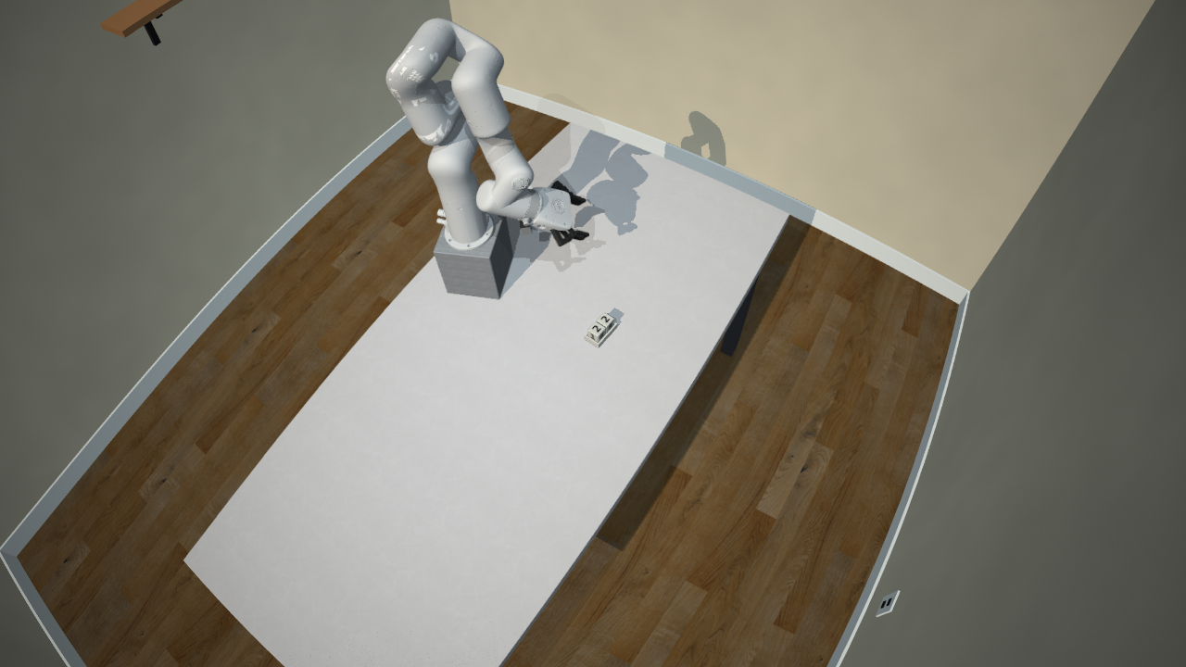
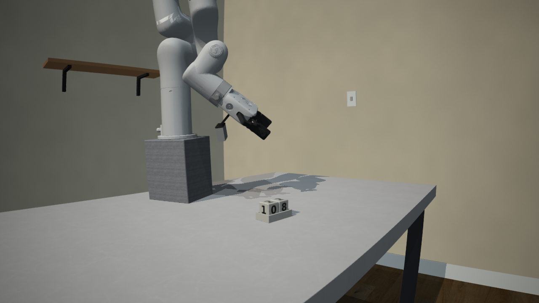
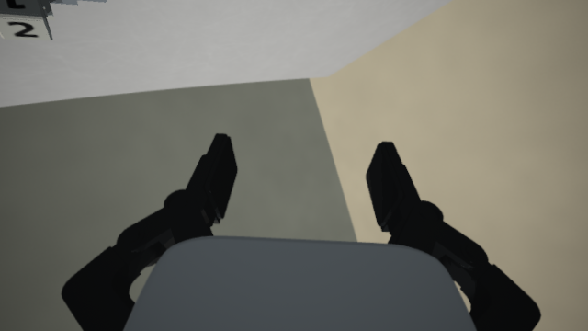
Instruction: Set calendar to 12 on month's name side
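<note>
A small off-white tray point(image 1: 592, 341) point(image 2: 280, 216) stands flat on the table, with two white number cubes in it side by side. The nearer cube point(image 1: 596, 330) point(image 2: 263, 208) has 2 on top, and 1 and 0 on the sides seen in the exterior view. The other cube point(image 1: 606, 320) point(image 2: 284, 206) has 2 on top and 8 on its side. No month's name is visible. In the wrist view a cube face with a 2 point(image 3: 23, 30) shows at the top left, cut off. My gripper point(image 1: 585, 217) point(image 2: 268, 129) point(image 3: 302, 155) is open and empty, above the table and away from the tray.
The grey base block point(image 1: 469, 273) point(image 2: 167, 171) carries the arm at the table's side. A wooden shelf point(image 1: 141, 15) point(image 2: 101, 68) is on the wall behind. The table's long edge point(image 2: 380, 241) lies on the tray's far side from the base. A beige wall point(image 1: 746, 66) point(image 2: 414, 112) stands beyond the table's end.
</note>
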You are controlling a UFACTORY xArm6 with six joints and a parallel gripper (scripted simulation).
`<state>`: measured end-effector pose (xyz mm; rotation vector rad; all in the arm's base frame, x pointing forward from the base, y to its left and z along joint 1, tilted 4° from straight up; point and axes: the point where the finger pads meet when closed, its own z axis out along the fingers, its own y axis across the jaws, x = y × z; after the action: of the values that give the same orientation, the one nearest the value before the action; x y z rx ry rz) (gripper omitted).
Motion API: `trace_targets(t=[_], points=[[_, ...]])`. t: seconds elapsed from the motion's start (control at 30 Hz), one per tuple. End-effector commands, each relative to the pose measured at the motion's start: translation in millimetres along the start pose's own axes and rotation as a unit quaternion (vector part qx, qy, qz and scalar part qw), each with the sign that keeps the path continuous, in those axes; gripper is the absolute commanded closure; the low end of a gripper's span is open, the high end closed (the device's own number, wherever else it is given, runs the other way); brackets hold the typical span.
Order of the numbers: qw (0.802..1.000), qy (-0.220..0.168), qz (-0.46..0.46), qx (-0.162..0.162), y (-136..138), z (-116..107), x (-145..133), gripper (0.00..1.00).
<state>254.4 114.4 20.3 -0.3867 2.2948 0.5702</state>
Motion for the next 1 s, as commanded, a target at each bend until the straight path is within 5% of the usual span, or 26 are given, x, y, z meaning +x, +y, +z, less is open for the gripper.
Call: trace_targets(t=[0.0, 0.6, 0.97], points=[[1.0, -0.001, 0.0, 0.0, 0, 0, -1, 0.0], [1.0, 0.0, 0.002, 0.001, -1, 0, -1, 0.0], [0.985, 0.032, 0.146, 0.087, -54, 12, -18, 0.0]])
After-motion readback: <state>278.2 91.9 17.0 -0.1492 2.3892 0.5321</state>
